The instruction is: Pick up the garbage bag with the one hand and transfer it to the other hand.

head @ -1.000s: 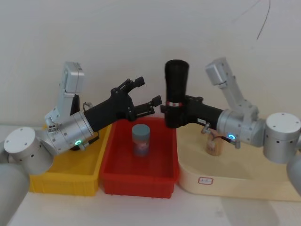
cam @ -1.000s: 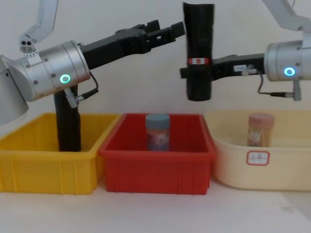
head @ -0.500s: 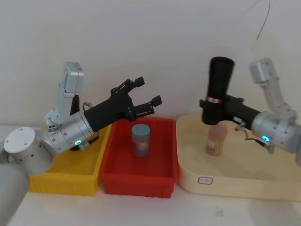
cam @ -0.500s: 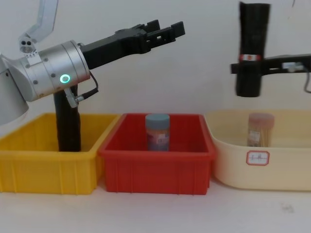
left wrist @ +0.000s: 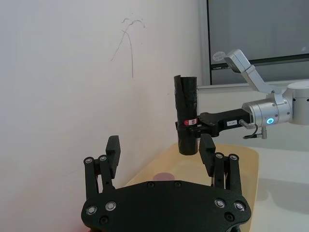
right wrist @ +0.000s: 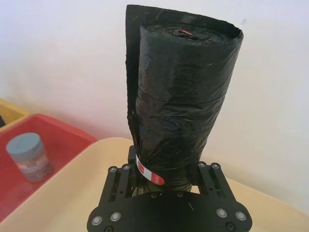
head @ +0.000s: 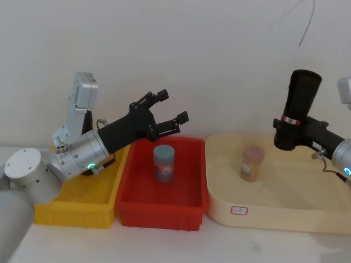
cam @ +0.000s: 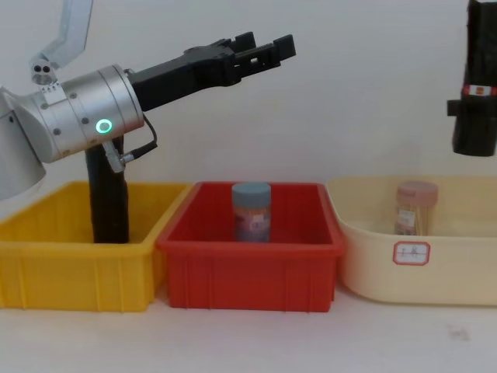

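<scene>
Holding upright over the cream oval tub point(head: 274, 213): tall black cylindrical garbage-bag roll with red-and-white label band point(head: 296, 109), clamped in the blue-ringed right gripper point(right wrist: 166, 186); green-ringed left gripper point(head: 164, 112), fingers spread, raised above the red bin point(head: 159, 211)

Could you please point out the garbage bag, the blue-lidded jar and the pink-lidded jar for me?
garbage bag point(head: 296, 109): head view, on the roll's black middle above its label band.
blue-lidded jar point(head: 164, 164): head view, on the jar's body.
pink-lidded jar point(cam: 411, 207): chest view, on its side wall.
</scene>
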